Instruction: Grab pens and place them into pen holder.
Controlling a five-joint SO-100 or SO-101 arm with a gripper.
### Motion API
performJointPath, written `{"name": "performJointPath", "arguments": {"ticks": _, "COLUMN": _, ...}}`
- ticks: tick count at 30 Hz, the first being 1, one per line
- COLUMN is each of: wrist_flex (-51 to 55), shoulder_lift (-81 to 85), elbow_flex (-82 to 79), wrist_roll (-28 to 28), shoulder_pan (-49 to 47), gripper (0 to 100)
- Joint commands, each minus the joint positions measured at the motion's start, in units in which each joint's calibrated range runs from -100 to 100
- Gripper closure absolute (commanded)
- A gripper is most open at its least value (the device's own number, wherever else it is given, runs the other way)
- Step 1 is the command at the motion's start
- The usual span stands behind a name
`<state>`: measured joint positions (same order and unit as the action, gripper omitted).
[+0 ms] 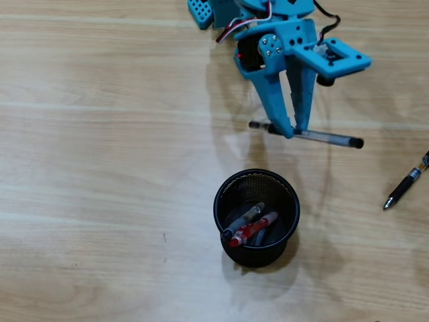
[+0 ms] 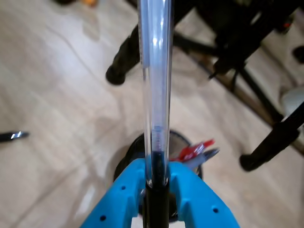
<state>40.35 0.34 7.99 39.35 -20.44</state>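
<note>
On a pale wooden table (image 1: 100,168), the blue arm (image 1: 268,27) reaches in from the top edge of the overhead view. Below it stands the black mesh pen holder (image 1: 289,201), already containing a red pen (image 1: 255,229) and a clear-barrelled pen (image 1: 242,219). The gripper (image 1: 294,131) is closed around a clear-barrelled pen with a black cap (image 1: 328,138), which runs crosswise between its fingertips, just above the holder; the wrist view shows the barrel (image 2: 155,85) pinched between both blue fingers (image 2: 123,190). A black pen (image 1: 404,184) lies apart at the right edge.
</note>
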Motion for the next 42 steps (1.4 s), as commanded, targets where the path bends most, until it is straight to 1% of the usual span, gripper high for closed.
{"name": "performJointPath", "arguments": {"ticks": 1, "wrist_flex": -18.0, "shoulder_lift": -0.6, "elbow_flex": 0.5, "wrist_roll": -1.1, "shoulder_pan": 1.6, "gripper": 98}}
{"name": "performJointPath", "arguments": {"ticks": 2, "wrist_flex": -21.5, "shoulder_lift": -1.5, "elbow_flex": -0.3, "wrist_roll": -1.0, "shoulder_pan": 1.6, "gripper": 98}}
{"name": "performJointPath", "arguments": {"ticks": 3, "wrist_flex": -28.7, "shoulder_lift": -3.2, "elbow_flex": -2.0, "wrist_roll": -0.8, "shoulder_pan": 1.7, "gripper": 98}}
{"name": "performJointPath", "arguments": {"ticks": 4, "wrist_flex": -32.2, "shoulder_lift": -3.9, "elbow_flex": -2.7, "wrist_roll": -0.7, "shoulder_pan": 1.7, "gripper": 98}}
{"name": "performJointPath", "arguments": {"ticks": 8, "wrist_flex": -43.8, "shoulder_lift": -6.5, "elbow_flex": -7.3, "wrist_roll": 3.3, "shoulder_pan": 2.3, "gripper": 98}}
{"name": "performJointPath", "arguments": {"ticks": 11, "wrist_flex": -51.8, "shoulder_lift": -7.7, "elbow_flex": -12.1, "wrist_roll": 5.0, "shoulder_pan": 3.0, "gripper": 98}}
{"name": "performJointPath", "arguments": {"ticks": 14, "wrist_flex": -57.6, "shoulder_lift": -8.4, "elbow_flex": -17.5, "wrist_roll": 6.5, "shoulder_pan": 3.7, "gripper": 98}}
{"name": "performJointPath", "arguments": {"ticks": 20, "wrist_flex": -63.9, "shoulder_lift": -8.7, "elbow_flex": -25.3, "wrist_roll": 7.7, "shoulder_pan": 4.9, "gripper": 98}}
{"name": "performJointPath", "arguments": {"ticks": 25, "wrist_flex": -65.4, "shoulder_lift": -9.5, "elbow_flex": -26.2, "wrist_roll": 7.7, "shoulder_pan": 4.9, "gripper": 96}}
{"name": "performJointPath", "arguments": {"ticks": 30, "wrist_flex": -65.3, "shoulder_lift": -9.7, "elbow_flex": -26.1, "wrist_roll": 7.7, "shoulder_pan": 3.4, "gripper": 84}}
{"name": "performJointPath", "arguments": {"ticks": 37, "wrist_flex": -64.3, "shoulder_lift": -8.8, "elbow_flex": -26.5, "wrist_roll": 7.2, "shoulder_pan": 1.3, "gripper": 84}}
{"name": "performJointPath", "arguments": {"ticks": 40, "wrist_flex": -57.4, "shoulder_lift": -7.7, "elbow_flex": -24.7, "wrist_roll": 3.9, "shoulder_pan": -2.7, "gripper": 85}}
{"name": "performJointPath", "arguments": {"ticks": 42, "wrist_flex": -51.0, "shoulder_lift": -6.2, "elbow_flex": -22.4, "wrist_roll": 1.7, "shoulder_pan": -6.0, "gripper": 89}}
